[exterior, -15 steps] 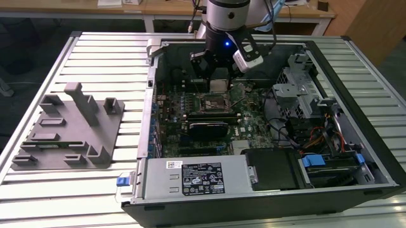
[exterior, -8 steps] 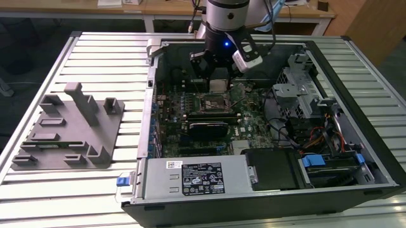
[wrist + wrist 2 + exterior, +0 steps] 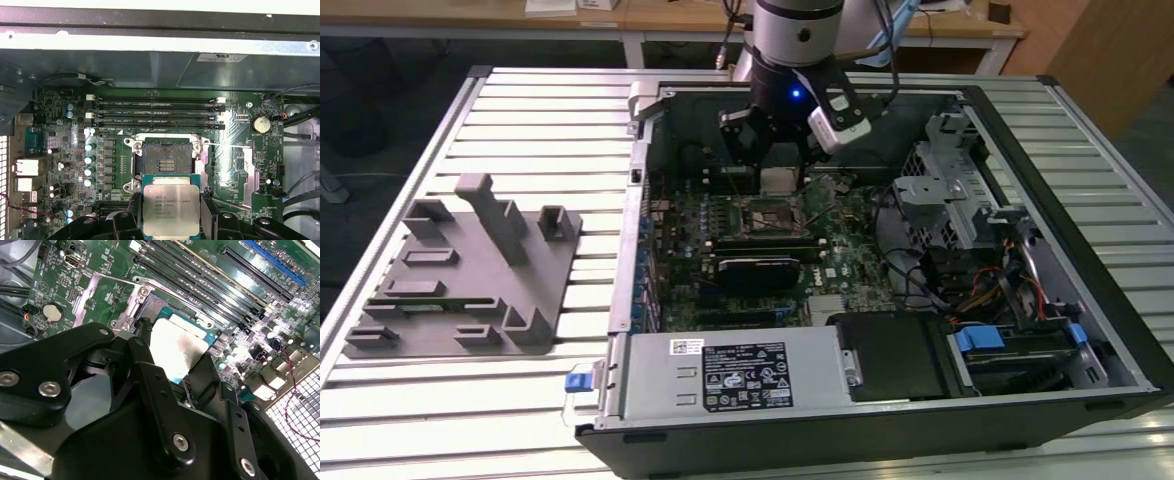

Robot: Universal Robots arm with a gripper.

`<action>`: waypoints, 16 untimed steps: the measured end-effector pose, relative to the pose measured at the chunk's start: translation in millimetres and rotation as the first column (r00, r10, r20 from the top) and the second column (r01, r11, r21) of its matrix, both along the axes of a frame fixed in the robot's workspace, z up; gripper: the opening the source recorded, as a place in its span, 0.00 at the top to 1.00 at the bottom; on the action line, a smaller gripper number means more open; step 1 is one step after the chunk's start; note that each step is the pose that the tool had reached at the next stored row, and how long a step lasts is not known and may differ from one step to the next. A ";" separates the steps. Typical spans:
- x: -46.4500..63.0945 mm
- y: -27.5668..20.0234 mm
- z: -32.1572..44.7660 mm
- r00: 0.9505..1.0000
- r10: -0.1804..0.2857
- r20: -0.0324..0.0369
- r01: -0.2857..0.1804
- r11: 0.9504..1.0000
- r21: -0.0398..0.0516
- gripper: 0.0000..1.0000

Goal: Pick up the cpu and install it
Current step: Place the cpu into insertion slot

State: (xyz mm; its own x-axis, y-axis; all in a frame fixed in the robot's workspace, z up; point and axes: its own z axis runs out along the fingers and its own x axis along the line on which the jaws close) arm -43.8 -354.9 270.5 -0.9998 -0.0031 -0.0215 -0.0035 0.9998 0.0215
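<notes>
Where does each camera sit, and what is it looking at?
Exterior view: off the arm, looking down into the open case; the arm and end effector show.
First wrist view: on the arm, facing the motherboard and empty socket; end effector fingers flank the cpu.
Second wrist view: on the arm, close behind the end effector, facing the cpu.
Shared: both wrist views show the cpu held near the socket.

Exterior high over case [image 3: 720, 425]; both wrist views close above socket [image 3: 165, 160].
</notes>
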 end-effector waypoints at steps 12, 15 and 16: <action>0.0 0.0 -0.2 1.000 -0.007 0.000 0.007 1.000 0.000 0.45; 0.0 0.0 -0.4 0.998 -0.056 0.000 0.056 0.998 0.000 0.45; 0.0 0.0 -0.4 0.997 -0.074 0.000 0.074 0.997 0.000 0.45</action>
